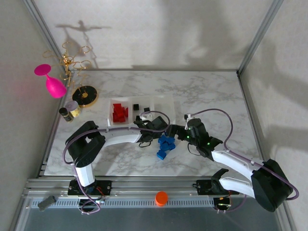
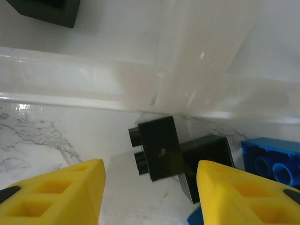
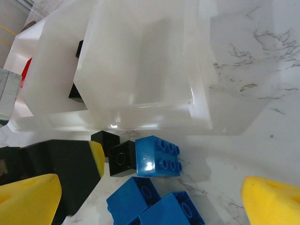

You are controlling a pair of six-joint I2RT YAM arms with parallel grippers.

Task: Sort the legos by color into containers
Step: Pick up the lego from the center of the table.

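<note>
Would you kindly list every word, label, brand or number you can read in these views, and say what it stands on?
None can be read.
Blue brick: the studs show no legible mark.
Trays: plain whitish walls, no print.
Small bottle beside the disc: any label is too small to read.

Well left of the left tool (image 1: 155,129) stand a pink goblet (image 1: 52,83), a gold wire stand (image 1: 71,61), a black-and-gold disc (image 1: 87,96) and a small jar (image 1: 71,109); an orange cap (image 1: 161,198) lies behind it.
</note>
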